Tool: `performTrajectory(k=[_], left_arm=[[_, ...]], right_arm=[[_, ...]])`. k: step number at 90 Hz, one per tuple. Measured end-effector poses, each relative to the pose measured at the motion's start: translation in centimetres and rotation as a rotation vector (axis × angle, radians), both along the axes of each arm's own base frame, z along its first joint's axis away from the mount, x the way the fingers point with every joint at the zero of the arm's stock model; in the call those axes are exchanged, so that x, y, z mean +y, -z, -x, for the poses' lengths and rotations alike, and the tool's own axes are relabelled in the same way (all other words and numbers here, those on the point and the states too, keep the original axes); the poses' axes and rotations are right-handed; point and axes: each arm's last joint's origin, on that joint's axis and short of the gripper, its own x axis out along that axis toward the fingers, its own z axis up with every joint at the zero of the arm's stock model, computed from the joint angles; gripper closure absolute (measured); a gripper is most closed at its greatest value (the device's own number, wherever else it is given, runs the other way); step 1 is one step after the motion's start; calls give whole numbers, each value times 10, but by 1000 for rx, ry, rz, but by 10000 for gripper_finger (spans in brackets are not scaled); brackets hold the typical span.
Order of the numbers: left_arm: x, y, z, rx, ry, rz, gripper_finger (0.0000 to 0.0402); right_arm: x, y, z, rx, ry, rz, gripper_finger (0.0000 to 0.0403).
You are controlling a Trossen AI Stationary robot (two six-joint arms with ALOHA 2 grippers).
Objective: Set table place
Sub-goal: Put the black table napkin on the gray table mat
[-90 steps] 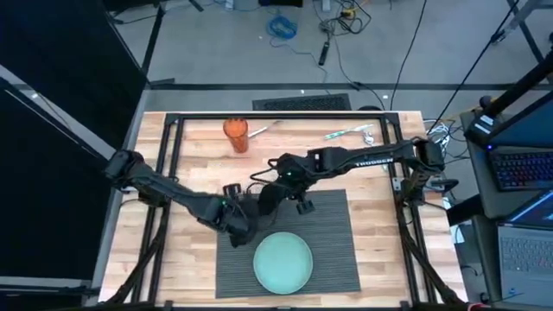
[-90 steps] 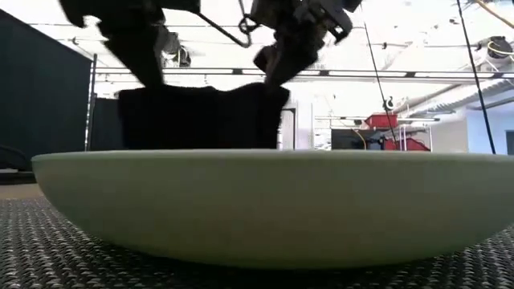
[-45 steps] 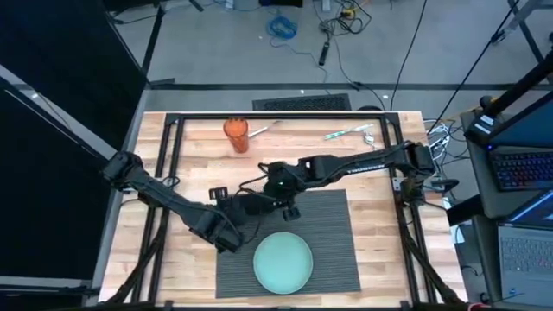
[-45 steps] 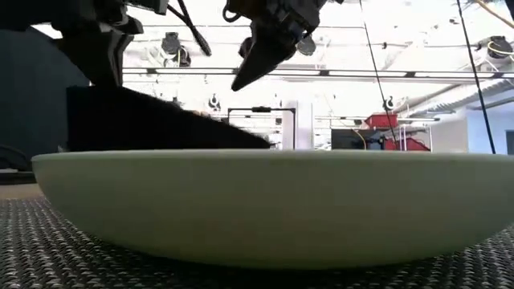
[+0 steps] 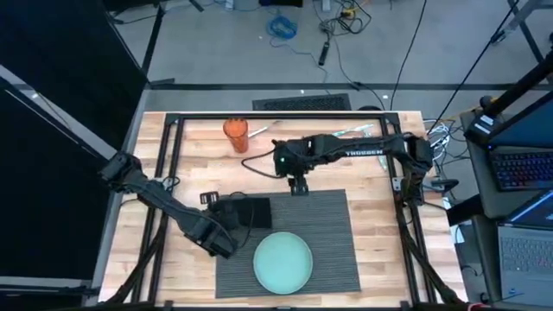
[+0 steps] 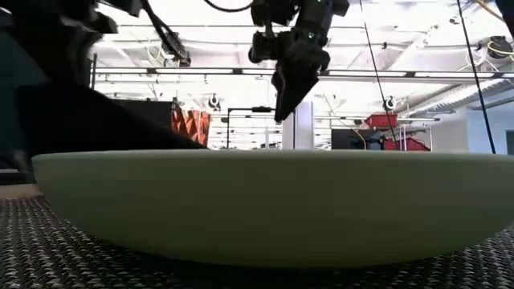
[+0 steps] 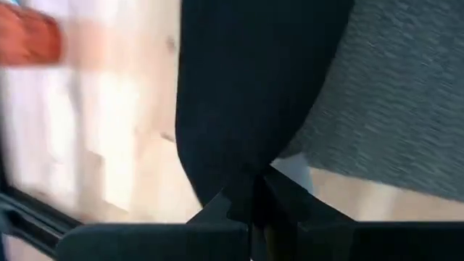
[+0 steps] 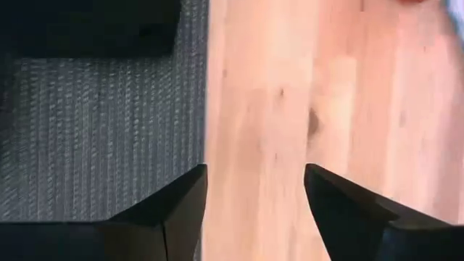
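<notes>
A: Napkin (image 5: 244, 211) first. What do you see on the left?

B: I see my left gripper (image 7: 254, 190) pinched tight on the black napkin. It lies over the far left corner of the grey placemat (image 5: 333, 231).

A: And the plate (image 5: 282, 263)?

B: It sits on the placemat's near part, on the wooden table (image 5: 371, 154).

A: The right side?

B: I see my right gripper (image 8: 254, 194) wide open, holding nothing, over the placemat's far edge.

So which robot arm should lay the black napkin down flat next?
Probably the left. The left gripper is shut on the black napkin, which lies over the placemat's left edge. The right gripper is open, holding nothing, by the placemat's far edge.
</notes>
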Motion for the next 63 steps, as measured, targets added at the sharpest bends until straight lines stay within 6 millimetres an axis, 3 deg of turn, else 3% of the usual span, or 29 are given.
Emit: performTrajectory(k=[16,39,63], left_arm=[[-23,1,11,-1,-92,128,401],[-61,2,22,-89,-300,331,401],[-90,14,-4,-268,-396,553,401]], right_arm=[[-13,0,2,-17,-35,-84,198],[-24,-1,6,-13,-103,-54,199],[-34,-4,12,-17,-152,-72,200]])
